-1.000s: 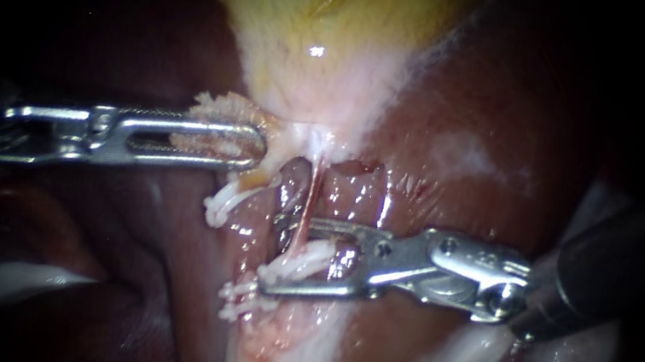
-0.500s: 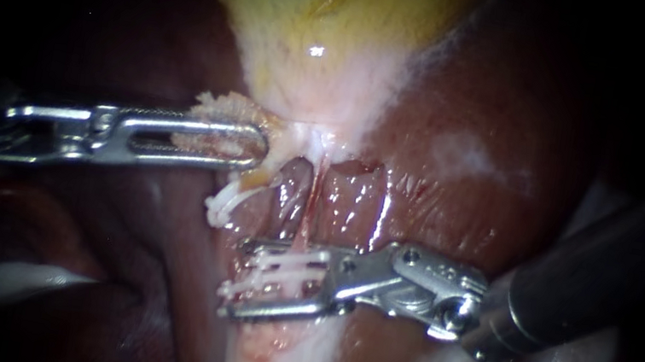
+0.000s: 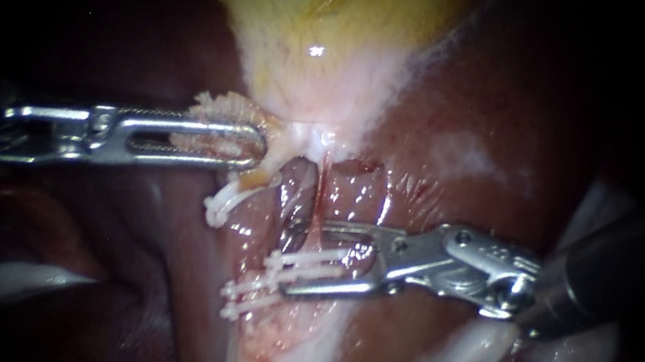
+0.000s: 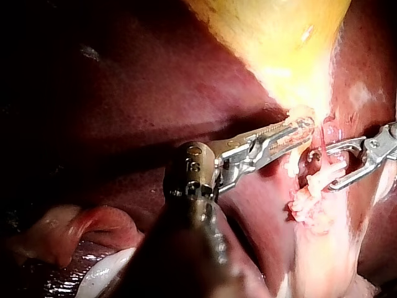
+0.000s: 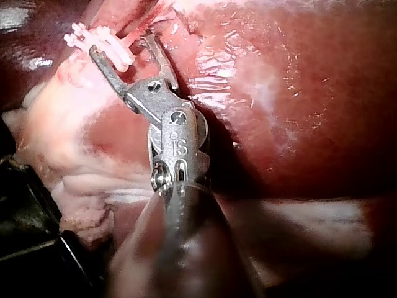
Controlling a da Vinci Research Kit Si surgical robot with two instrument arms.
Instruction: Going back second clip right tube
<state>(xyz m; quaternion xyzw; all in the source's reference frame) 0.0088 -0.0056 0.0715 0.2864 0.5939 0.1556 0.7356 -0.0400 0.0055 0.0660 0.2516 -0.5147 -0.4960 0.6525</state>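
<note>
The right instrument's claw (image 3: 300, 257) stands released, with a clear gap between its two halves, and reaches in from 3 o'clock toward 9 o'clock in the endoscope view. A white clip (image 3: 315, 258) lies in that gap and appears to cross the thin reddish tube (image 3: 315, 197) just below centre. You cannot tell whether either half touches the clip, but it does not look pinched. A lower clip (image 3: 248, 297) sits just beside it toward 7 o'clock, and a third clip (image 3: 226, 202) hangs at the tube's 9 o'clock side. The left instrument's claw (image 3: 258, 149), in from 9 o'clock, is clenched on frayed pale tissue at the neck of the gallbladder (image 3: 322, 17), which lies at 12 o'clock over the liver (image 3: 473, 101). To back out well, spread the right claw wide so neither half snags the clip's ends. Draw straight along the shaft's own line toward 3 o'clock, because a sideways pull could drag the clip along the tube or tear it. Hold the left claw's pull even so the tube does not slacken. Close the right claw only once its tips are well apart from both clips.
</note>
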